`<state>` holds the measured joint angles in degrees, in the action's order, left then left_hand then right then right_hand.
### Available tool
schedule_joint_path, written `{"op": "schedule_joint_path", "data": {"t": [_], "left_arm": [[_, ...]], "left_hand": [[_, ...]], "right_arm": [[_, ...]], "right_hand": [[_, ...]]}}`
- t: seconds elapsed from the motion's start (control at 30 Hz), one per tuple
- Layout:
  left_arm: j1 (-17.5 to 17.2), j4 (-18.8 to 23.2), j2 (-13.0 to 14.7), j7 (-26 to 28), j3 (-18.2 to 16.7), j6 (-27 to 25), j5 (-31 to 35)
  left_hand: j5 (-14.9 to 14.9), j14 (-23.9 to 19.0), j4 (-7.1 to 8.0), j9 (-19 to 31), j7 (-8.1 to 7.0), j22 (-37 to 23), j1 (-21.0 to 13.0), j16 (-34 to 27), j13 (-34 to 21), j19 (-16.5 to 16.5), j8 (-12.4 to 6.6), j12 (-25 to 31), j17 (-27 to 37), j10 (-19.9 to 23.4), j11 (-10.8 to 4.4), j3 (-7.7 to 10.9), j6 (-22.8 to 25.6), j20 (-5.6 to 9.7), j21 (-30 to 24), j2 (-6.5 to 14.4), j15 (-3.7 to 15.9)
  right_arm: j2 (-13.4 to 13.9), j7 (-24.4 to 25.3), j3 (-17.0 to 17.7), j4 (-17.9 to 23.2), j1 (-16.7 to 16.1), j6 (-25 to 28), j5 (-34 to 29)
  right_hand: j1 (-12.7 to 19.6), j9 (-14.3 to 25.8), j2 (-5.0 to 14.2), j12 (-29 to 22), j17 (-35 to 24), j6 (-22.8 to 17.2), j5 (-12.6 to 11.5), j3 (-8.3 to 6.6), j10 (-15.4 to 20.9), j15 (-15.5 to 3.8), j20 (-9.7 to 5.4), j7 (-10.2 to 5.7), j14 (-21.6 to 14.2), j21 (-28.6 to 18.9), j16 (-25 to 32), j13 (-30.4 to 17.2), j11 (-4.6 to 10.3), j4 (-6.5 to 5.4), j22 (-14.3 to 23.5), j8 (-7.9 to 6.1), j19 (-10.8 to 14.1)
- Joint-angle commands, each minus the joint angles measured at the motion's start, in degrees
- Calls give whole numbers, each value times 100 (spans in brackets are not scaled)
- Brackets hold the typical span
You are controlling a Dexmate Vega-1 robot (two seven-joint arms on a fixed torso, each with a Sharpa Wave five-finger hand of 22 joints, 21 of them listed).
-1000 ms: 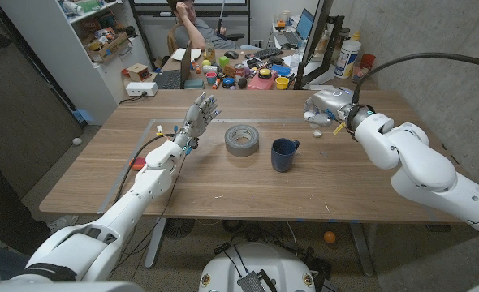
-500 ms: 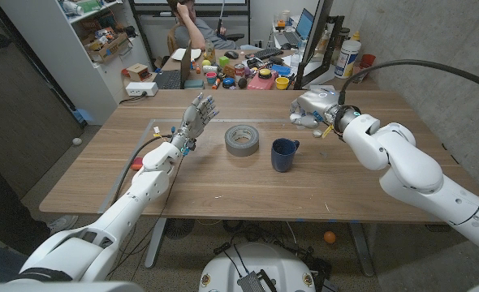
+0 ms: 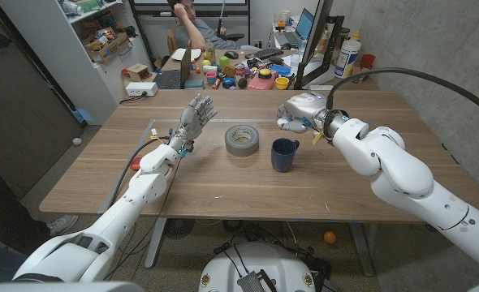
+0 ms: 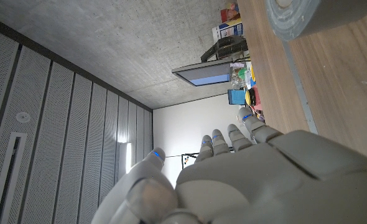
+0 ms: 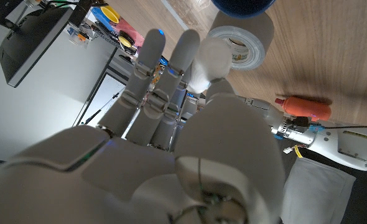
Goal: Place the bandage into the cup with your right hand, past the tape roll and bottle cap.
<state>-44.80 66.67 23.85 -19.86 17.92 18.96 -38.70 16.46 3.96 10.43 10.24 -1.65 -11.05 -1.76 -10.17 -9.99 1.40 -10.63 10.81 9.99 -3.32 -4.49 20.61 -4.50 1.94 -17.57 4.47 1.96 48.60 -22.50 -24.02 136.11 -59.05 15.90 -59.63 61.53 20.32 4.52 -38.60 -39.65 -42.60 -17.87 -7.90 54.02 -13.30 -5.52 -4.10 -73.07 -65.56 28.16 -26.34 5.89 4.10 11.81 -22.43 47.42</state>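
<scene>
Fingers of our right hand curl in above the table behind the cup; we can't tell if they hold the bandage. Tape roll sits left of cup. Left hand spread, empty. Right wrist view adds an orange-red object on the table.

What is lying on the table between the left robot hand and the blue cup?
In the head view, the grey tape roll lies flat between the left robot hand and the blue cup, touching neither.
</scene>
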Motion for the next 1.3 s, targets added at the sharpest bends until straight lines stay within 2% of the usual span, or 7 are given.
{"op": "schedule_joint_path", "data": {"t": [0.03,0.33,1.3], "left_arm": [[-152,176,98,31,-33,-8,-72],[-216,262,165,81,-36,-33,-86],[21,-86,88,-60,6,-53,-71]], "left_hand": [[28,-7,0,17,16,-8,63,-22,-26,45,-21,22,20,30,2,-43,7,167,1,463,76],[30,-4,-1,16,19,-8,62,-20,-26,44,-20,22,20,33,-4,-47,6,165,4,464,77],[36,-3,-2,16,12,-7,58,-20,-26,48,-19,21,20,27,4,-59,5,172,10,464,81]], "right_arm": [[-298,-125,-87,-62,-39,-246,-196],[-487,-256,-149,-474,90,-204,-420],[-666,-252,-306,-769,20,-199,-503]], "right_hand": [[25,14,31,-39,-20,-38,-23,41,44,15,-657,7,-43,-51,-4,-23,-17,3,3,-34,1],[29,20,27,-41,-31,-80,-36,73,45,16,-658,8,-33,-61,-29,-18,-15,-3,-11,-43,-1],[-13,23,40,-48,-82,-127,-67,164,56,18,-654,31,-63,-71,-57,-5,-34,-57,-45,-36,-1]]}}
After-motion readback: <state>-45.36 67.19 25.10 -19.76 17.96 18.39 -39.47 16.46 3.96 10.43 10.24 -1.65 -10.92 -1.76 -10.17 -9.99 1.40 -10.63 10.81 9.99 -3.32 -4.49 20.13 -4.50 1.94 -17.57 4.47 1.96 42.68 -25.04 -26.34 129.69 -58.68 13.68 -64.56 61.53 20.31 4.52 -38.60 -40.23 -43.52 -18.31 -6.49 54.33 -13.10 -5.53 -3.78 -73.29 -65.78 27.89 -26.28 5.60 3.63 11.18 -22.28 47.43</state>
